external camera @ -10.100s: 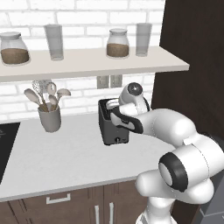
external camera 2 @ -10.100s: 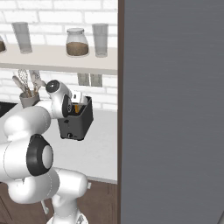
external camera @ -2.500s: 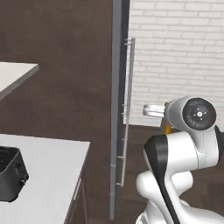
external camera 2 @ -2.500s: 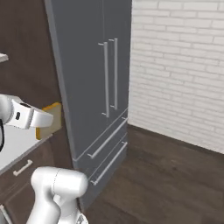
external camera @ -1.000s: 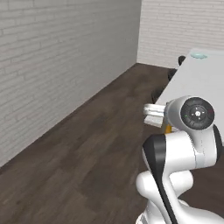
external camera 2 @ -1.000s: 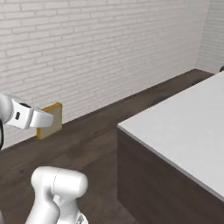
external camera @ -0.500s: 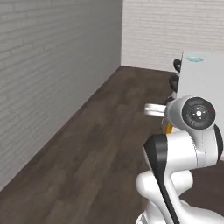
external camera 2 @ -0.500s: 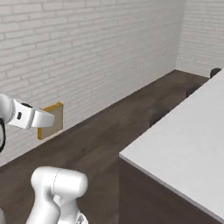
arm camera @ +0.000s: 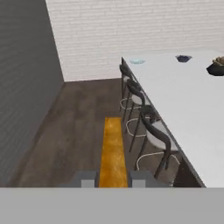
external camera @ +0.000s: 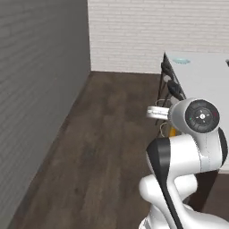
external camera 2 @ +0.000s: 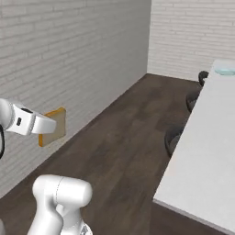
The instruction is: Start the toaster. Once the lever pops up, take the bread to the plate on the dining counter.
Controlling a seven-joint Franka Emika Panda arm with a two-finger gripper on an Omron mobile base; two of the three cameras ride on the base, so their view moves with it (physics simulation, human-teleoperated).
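At bottom centre of the hand view, the gripper (arm camera: 113, 179) is clamped on the bread (arm camera: 113, 151). Judging by that, toasting is done. Left: delivery to the plate (arm camera: 137, 61), upper centre, on the dining counter (arm camera: 192, 113).

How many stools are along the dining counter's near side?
3 stools line the dining counter: the nearest stool, a middle stool and the farthest stool toward the brick wall. More may be hidden.

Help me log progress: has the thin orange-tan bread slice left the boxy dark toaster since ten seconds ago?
Yes. The orange-tan bread slice is clamped in the gripper, carried over dark wood floor beside the white dining counter; earlier it stood in the toaster's slot.
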